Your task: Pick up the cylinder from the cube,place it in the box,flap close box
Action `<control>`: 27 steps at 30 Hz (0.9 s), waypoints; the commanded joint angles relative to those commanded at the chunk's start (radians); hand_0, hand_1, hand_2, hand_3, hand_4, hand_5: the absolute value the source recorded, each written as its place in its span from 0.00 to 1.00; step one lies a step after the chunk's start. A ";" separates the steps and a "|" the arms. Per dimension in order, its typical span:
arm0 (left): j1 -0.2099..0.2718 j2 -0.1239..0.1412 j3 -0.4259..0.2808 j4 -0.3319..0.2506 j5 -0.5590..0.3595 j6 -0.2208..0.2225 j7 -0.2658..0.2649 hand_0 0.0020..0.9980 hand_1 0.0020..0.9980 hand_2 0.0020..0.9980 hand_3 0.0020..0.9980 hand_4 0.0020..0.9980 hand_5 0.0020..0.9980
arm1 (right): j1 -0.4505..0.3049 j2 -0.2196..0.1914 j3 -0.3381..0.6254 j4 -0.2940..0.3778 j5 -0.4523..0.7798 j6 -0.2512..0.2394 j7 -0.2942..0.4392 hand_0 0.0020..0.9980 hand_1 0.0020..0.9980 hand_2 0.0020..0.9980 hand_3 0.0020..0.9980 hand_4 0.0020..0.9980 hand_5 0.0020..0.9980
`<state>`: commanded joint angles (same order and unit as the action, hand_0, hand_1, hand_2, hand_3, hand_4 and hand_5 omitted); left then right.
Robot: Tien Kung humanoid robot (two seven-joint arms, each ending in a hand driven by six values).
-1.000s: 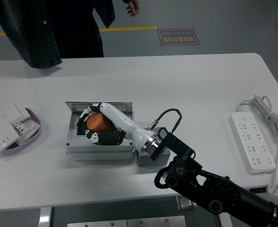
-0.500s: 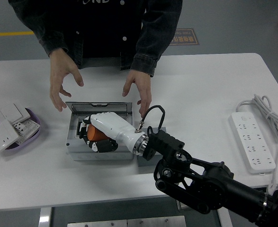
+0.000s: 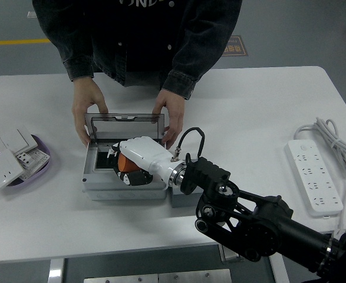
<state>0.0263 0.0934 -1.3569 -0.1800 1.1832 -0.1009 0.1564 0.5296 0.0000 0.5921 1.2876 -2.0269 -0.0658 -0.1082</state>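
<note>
My right hand (image 3: 125, 167), white-shelled with black fingers, reaches into the grey box (image 3: 94, 187) and is shut on the orange cylinder (image 3: 121, 163), which sits low inside the box. The box's clear lid flap (image 3: 124, 127) stands tilted up at the far side. A person across the table holds the flap with both hands (image 3: 88, 106), one at each end. The grey cube (image 3: 178, 199) sits right of the box, mostly hidden under my black forearm (image 3: 249, 221). My left arm is out of view.
A purple dish (image 3: 43, 162) with white switch plates lies at the left edge. A white power strip (image 3: 314, 177) with coiled cable lies at the right. The person's dark-sleeved torso leans over the far edge.
The person stepped up to the table, lowered both hands to the box and raised its lid flap. My right hand came down into the box with the cylinder, turning.
</note>
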 joint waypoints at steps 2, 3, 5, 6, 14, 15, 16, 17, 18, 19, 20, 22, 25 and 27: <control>0.003 -0.001 -0.045 0.000 0.042 0.004 0.029 0.64 0.67 0.66 0.71 0.75 0.33 | 0.000 0.000 0.001 -0.001 -0.001 -0.001 0.001 0.72 0.70 0.70 0.70 0.41 0.04; 0.005 -0.002 -0.065 0.000 0.061 0.006 0.042 0.64 0.67 0.66 0.71 0.75 0.33 | 0.001 0.000 0.002 -0.001 -0.002 -0.002 0.002 0.72 0.70 0.70 0.70 0.41 0.04; 0.010 -0.001 -0.110 0.000 0.100 0.010 0.070 0.64 0.67 0.66 0.71 0.75 0.33 | 0.002 0.000 0.004 -0.001 -0.005 -0.004 0.002 0.82 0.74 0.73 0.72 0.61 0.27; 0.013 0.000 -0.130 0.000 0.119 0.012 0.082 0.64 0.67 0.66 0.71 0.75 0.33 | 0.002 0.000 0.006 -0.001 -0.007 -0.005 0.003 0.82 0.74 0.73 0.72 0.61 0.27; 0.020 0.006 -0.236 0.000 0.183 0.020 0.123 0.64 0.67 0.66 0.71 0.75 0.33 | 0.005 0.000 0.015 -0.002 -0.021 -0.004 0.003 0.85 0.75 0.74 0.75 0.70 0.29; 0.019 0.006 -0.236 0.000 0.182 0.020 0.122 0.64 0.67 0.66 0.71 0.75 0.33 | 0.005 0.000 0.015 -0.002 -0.022 -0.004 0.003 0.85 0.75 0.74 0.75 0.70 0.29; 0.017 0.005 -0.231 0.000 0.178 0.019 0.120 0.64 0.67 0.66 0.71 0.75 0.32 | 0.005 0.000 0.016 -0.003 -0.021 -0.004 0.004 0.85 0.75 0.75 0.76 0.75 0.32; 0.015 0.004 -0.228 0.000 0.175 0.018 0.117 0.64 0.67 0.66 0.71 0.75 0.32 | 0.005 0.000 0.016 -0.004 -0.021 -0.003 0.004 0.85 0.75 0.75 0.76 0.75 0.32; 0.014 0.004 -0.225 0.000 0.172 0.017 0.114 0.64 0.67 0.66 0.71 0.75 0.32 | 0.005 0.000 0.016 -0.005 -0.021 -0.002 0.005 0.85 0.75 0.75 0.76 0.75 0.32; 0.013 0.003 -0.222 0.000 0.170 0.017 0.112 0.64 0.67 0.66 0.71 0.75 0.32 | 0.004 0.000 0.016 -0.005 -0.019 -0.002 0.005 0.85 0.75 0.75 0.76 0.75 0.32; 0.012 0.002 -0.218 0.000 0.167 0.016 0.109 0.64 0.67 0.66 0.71 0.75 0.32 | 0.003 0.000 0.016 -0.005 -0.014 -0.003 0.007 0.85 0.75 0.75 0.76 0.75 0.32; 0.011 0.001 -0.210 0.000 0.160 0.015 0.102 0.64 0.67 0.66 0.71 0.75 0.32 | -0.002 0.000 0.015 -0.001 0.028 -0.010 0.022 0.86 0.75 0.75 0.78 0.79 0.34; 0.011 -0.001 -0.197 0.000 0.150 0.013 0.093 0.64 0.67 0.66 0.71 0.75 0.32 | -0.011 -0.004 0.010 0.026 0.122 -0.020 0.066 0.86 0.75 0.75 0.78 0.79 0.34; 0.012 -0.002 -0.190 0.000 0.144 0.012 0.089 0.64 0.67 0.66 0.71 0.75 0.32 | -0.013 -0.020 0.010 0.060 0.202 -0.025 0.094 0.86 0.75 0.75 0.78 0.79 0.34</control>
<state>0.0379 0.0915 -1.5471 -0.1800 1.3271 -0.0888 0.2450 0.5161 -0.0204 0.6025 1.3479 -1.8249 -0.0906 -0.0138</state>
